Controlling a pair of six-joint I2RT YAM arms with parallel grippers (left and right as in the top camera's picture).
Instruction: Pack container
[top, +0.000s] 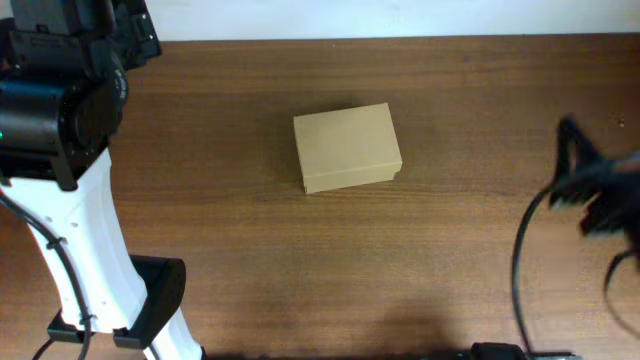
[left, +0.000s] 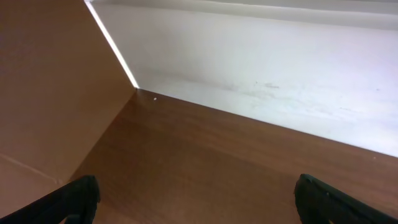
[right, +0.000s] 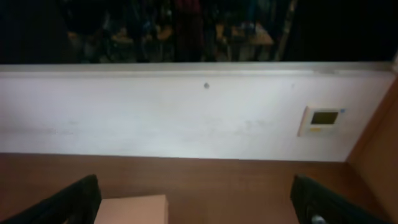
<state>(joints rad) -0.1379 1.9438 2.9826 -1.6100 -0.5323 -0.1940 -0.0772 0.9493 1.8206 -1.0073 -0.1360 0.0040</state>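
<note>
Your box (top: 346, 148) sits near the middle of the table (top: 250, 250), a shade toward 12 o'clock. Its lid is shut flat and nothing touches it. From overhead, your left arm (top: 75, 230) fills the 9 o'clock side. Your right arm (top: 598, 190) is a dark blur out at 3 o'clock, well apart from the box. From up there you cannot make out either tool's tips.

The wrist views give you that. On the left gripper (left: 198, 199), the fingers (left: 78, 200) are spread wide at the bottom corners. It is released, with only bare wood between them. That camera faces the white wall (left: 261, 74), with a plain brown board (left: 43, 81) at its 9 o'clock.

Now the right gripper (right: 199, 202): its fingers (right: 78, 200) are spread just the same, released, grasping nothing. Here you pick up the box again, as a pale corner low at 7 o'clock, just inside the finger on that side of the picture. Only this view shows you the small white wall unit (right: 320, 118) with its little display, at 3 o'clock.
</note>
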